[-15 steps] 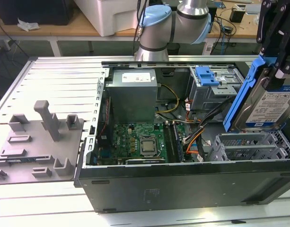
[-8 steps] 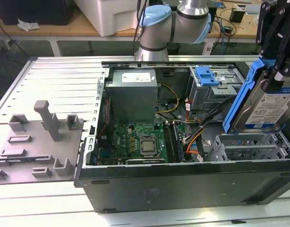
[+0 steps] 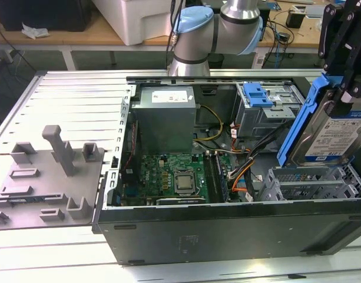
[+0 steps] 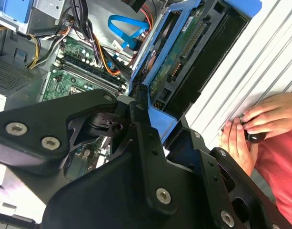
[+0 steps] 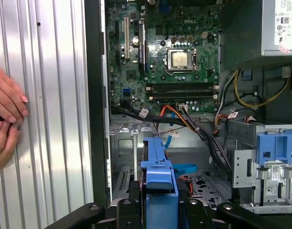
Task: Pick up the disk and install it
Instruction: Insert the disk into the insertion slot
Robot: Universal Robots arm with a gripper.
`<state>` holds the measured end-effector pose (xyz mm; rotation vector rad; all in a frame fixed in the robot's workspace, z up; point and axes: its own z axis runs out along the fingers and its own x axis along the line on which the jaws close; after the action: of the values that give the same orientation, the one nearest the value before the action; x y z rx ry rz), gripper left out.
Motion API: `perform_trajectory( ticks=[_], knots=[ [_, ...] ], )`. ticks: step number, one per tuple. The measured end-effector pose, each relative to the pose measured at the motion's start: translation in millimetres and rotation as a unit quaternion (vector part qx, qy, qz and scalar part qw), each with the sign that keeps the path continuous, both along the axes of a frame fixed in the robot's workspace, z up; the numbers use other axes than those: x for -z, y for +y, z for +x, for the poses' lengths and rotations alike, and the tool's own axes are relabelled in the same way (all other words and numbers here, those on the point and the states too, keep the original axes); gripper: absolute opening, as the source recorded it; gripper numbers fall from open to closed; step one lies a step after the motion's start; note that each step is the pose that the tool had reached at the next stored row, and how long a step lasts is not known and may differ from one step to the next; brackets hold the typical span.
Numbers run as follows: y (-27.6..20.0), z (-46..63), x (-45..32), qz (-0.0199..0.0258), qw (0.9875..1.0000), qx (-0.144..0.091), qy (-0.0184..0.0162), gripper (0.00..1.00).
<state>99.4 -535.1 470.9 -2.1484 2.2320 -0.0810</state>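
Note:
The disk (image 3: 330, 138), a silver drive with a white-and-blue label in a blue plastic carrier, hangs tilted on edge at the exterior view's right. It is over the empty metal bay (image 3: 310, 184) at the front corner of the open computer case (image 3: 227, 227). My black gripper (image 3: 344, 94) comes from above and is shut on the carrier's upper end. In the second wrist view the gripper (image 4: 153, 119) clamps the blue frame, and the disk's (image 4: 184, 52) circuit-board side shows. In the first wrist view the carrier's blue edge (image 5: 158, 174) stands between the fingers, above the case floor.
Inside the case lie the motherboard (image 3: 174, 174), a grey power supply (image 3: 165, 118), cable bundles (image 3: 242, 171) and a drive cage with a blue latch (image 3: 258, 94). A grey fixture plate (image 3: 45, 177) lies at the exterior view's left. A person's hands (image 5: 5, 114) rest on the ribbed table beside the case.

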Motion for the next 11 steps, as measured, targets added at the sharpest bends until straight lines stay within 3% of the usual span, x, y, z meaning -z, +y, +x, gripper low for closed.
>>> perform_trajectory(
  ticks=[11],
  knots=[
    [-2.1,0.0,3.0,0.0,1.0,-0.006,0.0,0.37]
  ],
)
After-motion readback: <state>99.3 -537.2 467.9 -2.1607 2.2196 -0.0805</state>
